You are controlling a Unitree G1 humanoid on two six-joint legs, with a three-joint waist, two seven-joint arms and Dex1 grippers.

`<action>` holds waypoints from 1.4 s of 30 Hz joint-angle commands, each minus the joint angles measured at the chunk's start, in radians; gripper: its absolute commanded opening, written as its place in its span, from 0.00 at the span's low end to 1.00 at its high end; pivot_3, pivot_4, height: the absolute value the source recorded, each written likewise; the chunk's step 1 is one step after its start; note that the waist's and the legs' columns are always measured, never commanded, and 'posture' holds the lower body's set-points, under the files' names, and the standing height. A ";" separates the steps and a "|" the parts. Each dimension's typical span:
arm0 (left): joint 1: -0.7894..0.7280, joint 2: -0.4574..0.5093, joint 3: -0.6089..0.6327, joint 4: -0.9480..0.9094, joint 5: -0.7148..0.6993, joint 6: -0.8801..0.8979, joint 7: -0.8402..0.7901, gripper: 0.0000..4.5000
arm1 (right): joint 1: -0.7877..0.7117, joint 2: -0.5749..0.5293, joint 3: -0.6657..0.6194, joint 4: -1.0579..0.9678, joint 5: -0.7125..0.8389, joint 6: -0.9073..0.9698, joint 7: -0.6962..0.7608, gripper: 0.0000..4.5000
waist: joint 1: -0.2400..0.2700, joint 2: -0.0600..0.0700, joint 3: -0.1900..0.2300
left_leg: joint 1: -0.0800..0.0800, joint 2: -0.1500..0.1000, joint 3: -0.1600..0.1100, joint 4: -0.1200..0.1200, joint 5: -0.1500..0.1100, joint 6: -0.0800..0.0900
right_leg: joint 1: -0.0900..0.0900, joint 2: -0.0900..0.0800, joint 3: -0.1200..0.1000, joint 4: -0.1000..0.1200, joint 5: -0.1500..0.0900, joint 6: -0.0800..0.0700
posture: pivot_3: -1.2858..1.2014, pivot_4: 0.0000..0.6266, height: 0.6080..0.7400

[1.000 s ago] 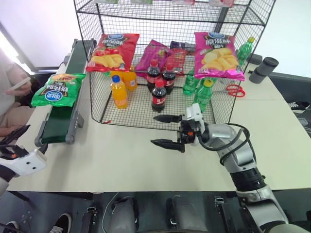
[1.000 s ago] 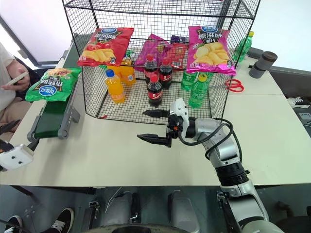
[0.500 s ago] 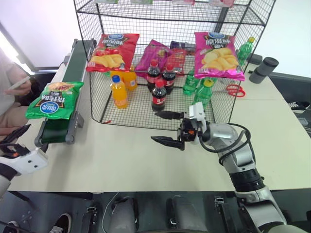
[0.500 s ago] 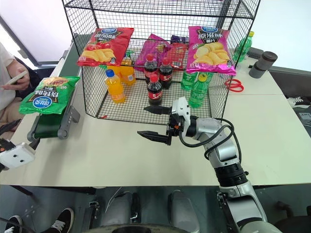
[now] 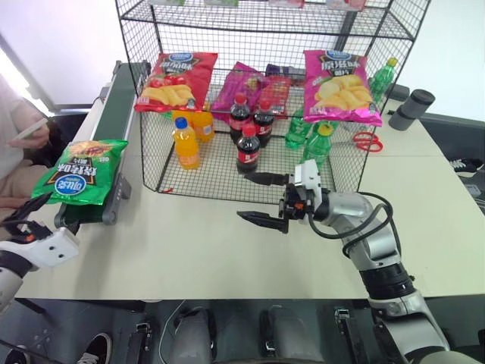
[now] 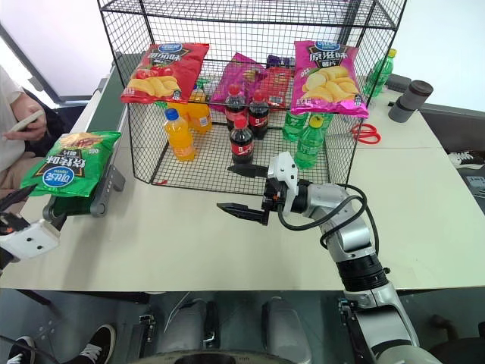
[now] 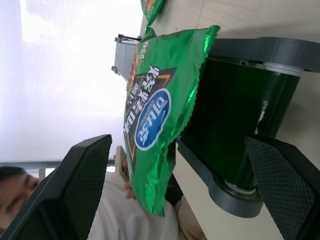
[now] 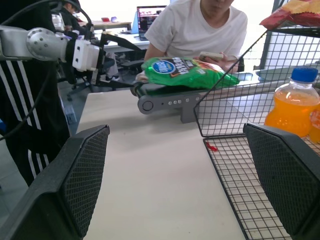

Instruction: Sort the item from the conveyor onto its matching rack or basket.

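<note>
The green crisps bag, the item, lies at the near end of the dark green conveyor and hangs over its left side. My left gripper is open just in front of and below that end, apart from the bag, which also faces it in the left wrist view. My right gripper is open and empty above the table, pointing left in front of the black wire rack. The basket is out of view.
The rack holds a red bag, a pink bag, a purple bag, an orange bottle, cola bottles and green bottles. A person with a phone sits left of the conveyor. Red scissors lie at the right.
The green bag has ridden along the belt towards me and now lies close to the near end. Both grippers stay open and in place.
</note>
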 commanded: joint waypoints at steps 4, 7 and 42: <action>-0.012 0.024 0.013 0.022 -0.006 0.025 0.033 1.00 | -0.006 0.002 -0.005 -0.010 -0.007 -0.030 -0.004 0.99 | -0.001 0.000 0.000 | 0.000 0.000 0.000 0.000 0.000 0.000 | 0.000 0.000 0.000 0.000 0.000 0.000 | 0.52 0.24 1.00; -0.017 0.032 0.013 0.035 0.000 0.036 0.044 1.00 | -0.005 0.003 -0.005 -0.011 -0.011 -0.032 -0.007 0.99 | 0.000 0.000 0.000 | 0.000 0.000 0.000 0.000 0.000 0.000 | 0.000 0.000 0.000 0.000 0.000 0.000 | 0.52 0.24 1.00; -0.053 -0.041 0.134 -0.263 -1.208 0.282 -0.578 0.01 | 0.005 -0.015 -0.006 -0.003 -0.041 -0.064 -0.012 1.00 | -0.002 0.000 0.000 | 0.000 0.000 -0.001 0.000 0.000 0.000 | 0.000 -0.001 0.000 0.000 0.000 0.000 | 0.52 0.24 1.00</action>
